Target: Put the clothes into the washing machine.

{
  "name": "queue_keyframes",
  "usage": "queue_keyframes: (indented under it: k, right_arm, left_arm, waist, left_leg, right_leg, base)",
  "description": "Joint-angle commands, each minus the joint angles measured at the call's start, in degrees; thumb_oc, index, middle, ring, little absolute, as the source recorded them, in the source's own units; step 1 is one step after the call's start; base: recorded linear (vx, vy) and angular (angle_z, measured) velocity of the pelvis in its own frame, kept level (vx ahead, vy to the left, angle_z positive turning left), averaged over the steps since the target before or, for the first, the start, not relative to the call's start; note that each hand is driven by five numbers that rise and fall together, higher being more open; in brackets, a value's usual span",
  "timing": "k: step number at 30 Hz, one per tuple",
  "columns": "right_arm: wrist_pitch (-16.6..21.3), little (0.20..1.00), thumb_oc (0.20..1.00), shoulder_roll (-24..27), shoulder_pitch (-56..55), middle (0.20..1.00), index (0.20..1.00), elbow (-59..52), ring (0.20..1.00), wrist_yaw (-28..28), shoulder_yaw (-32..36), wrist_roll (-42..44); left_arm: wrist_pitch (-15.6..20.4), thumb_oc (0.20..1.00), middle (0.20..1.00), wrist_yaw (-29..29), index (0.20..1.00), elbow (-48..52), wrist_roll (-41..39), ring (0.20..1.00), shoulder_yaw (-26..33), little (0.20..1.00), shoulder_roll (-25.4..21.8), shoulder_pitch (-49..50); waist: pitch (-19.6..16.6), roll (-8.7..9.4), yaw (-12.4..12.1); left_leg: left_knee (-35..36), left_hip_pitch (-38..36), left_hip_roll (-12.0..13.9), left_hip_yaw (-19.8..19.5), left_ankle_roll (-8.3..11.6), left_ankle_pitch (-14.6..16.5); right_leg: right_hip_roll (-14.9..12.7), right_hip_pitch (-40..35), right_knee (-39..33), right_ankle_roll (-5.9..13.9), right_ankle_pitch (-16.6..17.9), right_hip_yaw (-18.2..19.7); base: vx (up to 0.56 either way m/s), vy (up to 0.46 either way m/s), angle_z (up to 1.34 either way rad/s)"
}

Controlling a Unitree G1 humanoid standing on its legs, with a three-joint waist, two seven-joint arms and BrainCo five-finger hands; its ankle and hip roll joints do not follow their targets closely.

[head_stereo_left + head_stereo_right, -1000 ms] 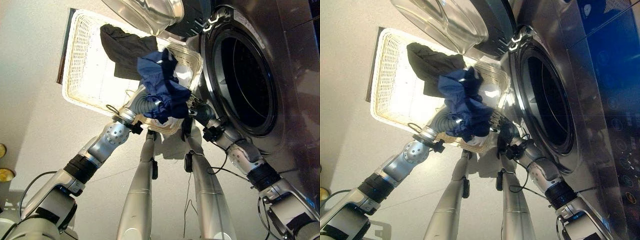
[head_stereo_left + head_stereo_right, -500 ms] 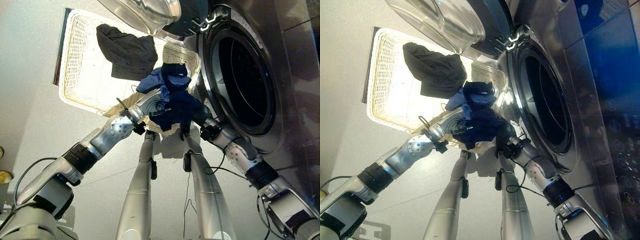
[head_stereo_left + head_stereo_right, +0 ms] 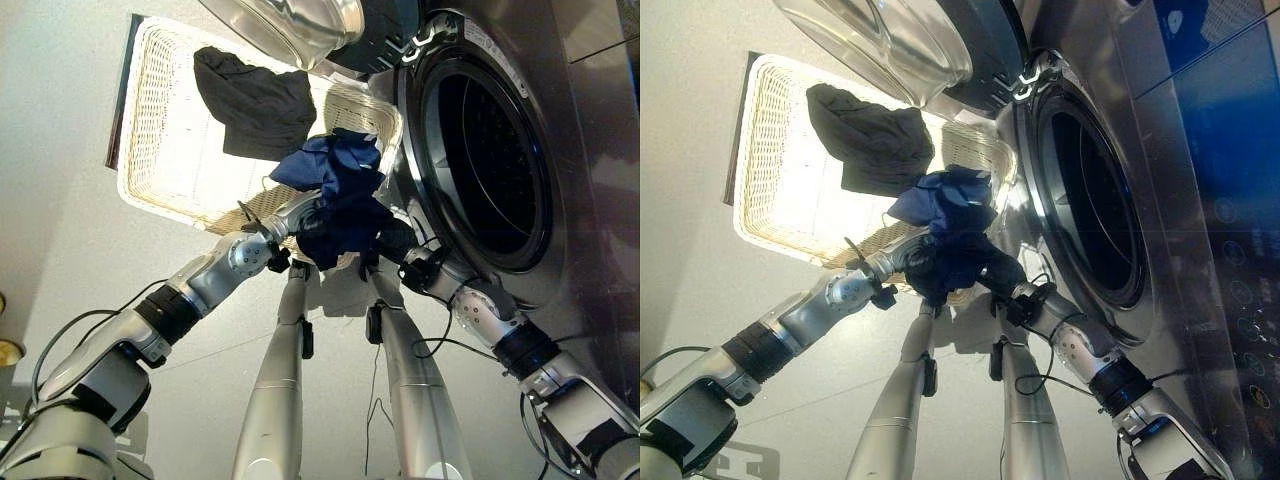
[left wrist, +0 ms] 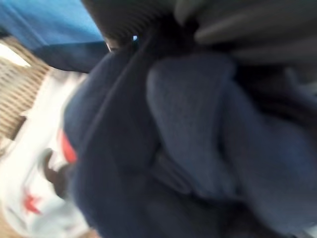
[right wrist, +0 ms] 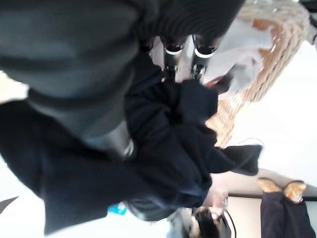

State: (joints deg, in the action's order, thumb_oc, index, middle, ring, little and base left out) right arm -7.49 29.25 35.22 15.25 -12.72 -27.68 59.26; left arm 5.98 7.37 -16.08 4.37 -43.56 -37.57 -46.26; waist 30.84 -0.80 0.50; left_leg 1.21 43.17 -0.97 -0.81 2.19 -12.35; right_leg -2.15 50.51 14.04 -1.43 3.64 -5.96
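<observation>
both hands are at the navy garment (image 3: 340,190); it is bunched over the near edge of the basket (image 3: 150,150), not yet inside the washing machine (image 3: 480,150) drum. the left hand (image 3: 305,215) and right hand (image 3: 385,240) are buried in cloth, so i cannot tell their fingers' state. a dark garment (image 3: 255,100) lies in the basket. since a second ago the bundle has shifted right, nearer the door.

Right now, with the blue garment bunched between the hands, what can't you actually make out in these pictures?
- Left hand: its fingers are buried in the blue garment; its wrist view is blurred cloth.
- Right hand: whether it grips is unclear, since cloth covers the fingers.
- Washing machine drum: the inside is dark.
- Basket: the dark garment hides what lies beneath.
</observation>
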Motion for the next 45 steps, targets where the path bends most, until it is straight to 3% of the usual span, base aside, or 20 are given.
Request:
queue_keyframes:
  k: [1,8,9,11,17,20,25,27,28,31,32,34,37,39,42,45]
  right_arm:
    - [1.16,0.2,0.2,-2.84,-0.33,0.2,0.2,-9.66,0.2,-8.96,-3.64,3.8]
    - [0.39,0.2,0.2,-3.2,-0.7,0.2,0.2,-9.26,0.2,-10.51,-3.32,6.03]
    - [0.54,0.2,0.2,-3.25,-0.62,0.2,0.2,-9.41,0.2,-10.18,-3.42,6.66]
    - [0.93,0.2,0.2,-3.36,-0.56,0.2,0.2,-9.49,0.2,-9.69,-3.6,7.14]
    - [2.74,0.2,0.2,-4.69,-1.44,0.2,0.2,-8.73,0.2,-9.88,-3.9,10.06]
    - [2.92,0.2,0.2,-5.7,-2.08,0.2,0.2,-8.95,0.2,-10.02,-3.93,13.31]
    - [4.36,0.2,0.2,-8.68,-4.0,0.2,0.2,-9.5,0.2,-11.31,-2.74,19.72]
    - [4.69,0.2,0.2,-8.98,-4.19,0.2,0.2,-9.54,0.2,-11.66,-2.48,20.73]
    - [6.83,0.2,0.2,-10.34,-4.96,0.2,0.2,-9.77,0.2,-13.27,-0.7,26.85]
    - [7.49,0.2,0.2,-10.66,-5.07,0.2,0.2,-9.86,0.2,-13.45,-0.01,28.51]
    - [14.62,0.2,0.2,-11.74,-5.68,0.2,0.2,-9.9,0.2,-12.71,3.63,37.17]
    - [17.48,0.2,0.2,-12.05,-5.95,0.2,0.2,-9.89,0.2,-12.48,5.43,40.66]
    - [28.61,0.2,0.2,-13.78,-7.21,0.2,0.2,-9.15,0.2,-11.05,12.18,49.43]
    - [30.14,0.2,0.2,-13.8,-7.08,0.2,0.2,-8.85,0.2,-10.65,13.11,50.57]
    - [40.27,0.2,0.2,-14.43,-5.06,0.2,0.2,-7.14,0.2,-5.46,21.1,53.74]
    - [44.16,0.2,0.2,-13.14,-2.18,0.2,0.2,-5.06,0.2,-1.96,25.89,53.57]
  left_arm:
    - [-4.84,0.2,0.2,4.75,0.2,-2.0,5.74,0.2,2.25,0.2,1.0,0.57]
    - [-8.06,0.2,0.2,7.96,0.2,-4.85,14.97,0.2,2.41,0.2,0.63,0.22]
    - [-8.79,0.664,0.664,7.3,0.664,-5.14,16.76,0.664,1.69,0.664,0.41,-0.48]
    - [-7.63,1.0,1.0,5.94,1.0,-4.95,15.96,1.0,1.12,1.0,0.46,-0.8]
    - [-6.78,1.0,1.0,5.03,1.0,-4.62,14.38,1.0,-0.24,1.0,1.72,-0.59]
    - [-4.74,1.0,1.0,7.54,1.0,-4.44,10.21,1.0,0.17,1.0,2.9,0.65]
    - [-0.38,1.0,1.0,19.95,1.0,-2.89,4.98,1.0,4.72,1.0,5.51,4.54]
    - [0.04,1.0,1.0,21.29,1.0,-2.8,4.59,1.0,5.32,1.0,5.6,4.96]
    - [1.75,1.0,1.0,27.04,1.0,-2.15,3.63,1.0,8.57,1.0,5.77,6.79]
    - [2.01,1.0,1.0,28.01,1.0,-2.11,3.64,1.0,9.39,1.0,5.8,7.33]
    - [4.08,1.0,1.0,33.78,1.0,-1.19,2.67,1.0,14.08,1.0,5.25,10.23]
    - [4.95,1.0,1.0,35.66,1.0,-0.81,1.64,1.0,16.07,1.0,4.93,11.43]
    - [9.26,1.0,1.0,39.09,1.0,0.34,-5.3,1.0,23.4,1.0,5.27,16.88]
    - [9.89,1.0,1.0,39.11,1.0,0.1,-6.27,1.0,24.18,1.0,5.39,17.52]
    - [12.29,1.0,1.0,37.24,1.0,-2.65,-14.06,1.0,28.75,1.0,6.71,20.79]
    - [12.47,1.0,1.0,35.21,1.0,-5.42,-17.48,1.0,29.76,1.0,6.87,21.37]
  waist:
    - [-1.04,0.92,0.91]
    - [-1.04,0.8,1.1]
    - [-1.04,0.74,1.17]
    - [-1.04,0.67,1.24]
    - [-1.04,0.45,1.66]
    - [-1.04,0.38,1.68]
    - [-1.04,0.09,1.29]
    - [-1.04,0.05,1.23]
    - [-1.04,-0.28,0.93]
    - [-1.04,-0.41,0.84]
    - [-1.04,-1.26,0.37]
    - [-1.04,-1.74,0.21]
    - [-1.04,-3.76,-0.36]
    - [-1.04,-4.07,-0.42]
    - [-1.04,-6.04,-0.56]
    - [-1.04,-6.84,-0.34]
  left_leg:
    - [-4.68,1.48,-3.41,1.69,-0.86,1.85]
    - [-5.35,1.57,-3.46,1.85,-0.63,2.02]
    - [-5.28,1.57,-3.46,2.0,-0.59,1.91]
    - [-5.28,1.64,-3.43,2.16,-0.55,1.87]
    - [-5.22,1.81,-3.54,2.02,-0.63,1.83]
    - [-5.19,2.0,-3.56,1.92,-0.77,1.74]
    - [-5.43,2.29,-3.6,1.69,-0.98,1.93]
    - [-5.5,2.29,-3.64,1.66,-1.0,1.97]
    - [-5.62,2.08,-3.78,1.48,-1.04,2.06]
    - [-5.55,1.93,-3.81,1.39,-1.03,2.06]
    - [-5.66,1.54,-3.92,1.24,-0.9,2.14]
    - [-5.67,1.36,-3.93,1.33,-0.86,2.2]
    - [-6.17,0.9,-3.95,1.81,-0.67,2.88]
    - [-6.18,0.76,-3.94,1.95,-0.65,2.93]
    - [-6.29,-0.43,-3.88,2.98,-0.5,3.72]
    - [-6.62,-1.05,-3.72,3.89,-0.35,4.27]
  right_leg:
    - [-1.69,-4.03,-11.79,8.09,11.04,-2.18]
    - [-1.82,-3.93,-11.56,7.95,11.01,-2.28]
    - [-1.81,-3.92,-11.57,7.98,11.03,-2.35]
    - [-1.82,-3.88,-11.64,8.0,11.06,-2.32]
    - [-1.48,-3.64,-11.83,7.89,11.22,-1.41]
    - [-1.27,-3.4,-11.69,7.8,11.18,-0.93]
    - [-1.33,-3.13,-11.31,7.65,10.78,-0.92]
    - [-1.34,-3.13,-11.26,7.63,10.75,-0.97]
    - [-1.41,-3.36,-11.19,7.54,10.58,-1.12]
    - [-1.4,-3.48,-11.18,7.53,10.54,-1.09]
    - [-1.51,-3.75,-10.84,7.45,10.33,-1.11]
    - [-1.64,-3.85,-10.78,7.43,10.23,-1.04]
    - [-1.99,-3.92,-10.14,7.14,9.4,-0.56]
    - [-2.03,-3.99,-10.09,7.09,9.3,-0.51]
    - [-2.21,-4.73,-10.02,6.76,8.44,0.06]
    - [-2.3,-5.29,-10.07,6.68,8.08,0.4]
  base:
    - [0.0,0.0,0.0]
    - [0.0,0.002,0.0]
    - [0.01,0.012,-0.04]
    - [0.0,0.0,0.0]
    - [0.0,0.0,0.0]
    - [0.0,-0.012,0.0]
    - [0.0,-0.044,0.0]
    - [-0.01,-0.038,0.0]
    - [-0.01,-0.034,0.0]
    - [-0.01,-0.025,0.0]
    - [-0.02,-0.045,0.0]
    - [-0.01,-0.019,0.0]
    - [0.0,0.0,0.0]
    - [-0.01,0.022,-0.07]
    - [0.01,0.069,-0.11]
    - [0.02,0.037,-0.13]
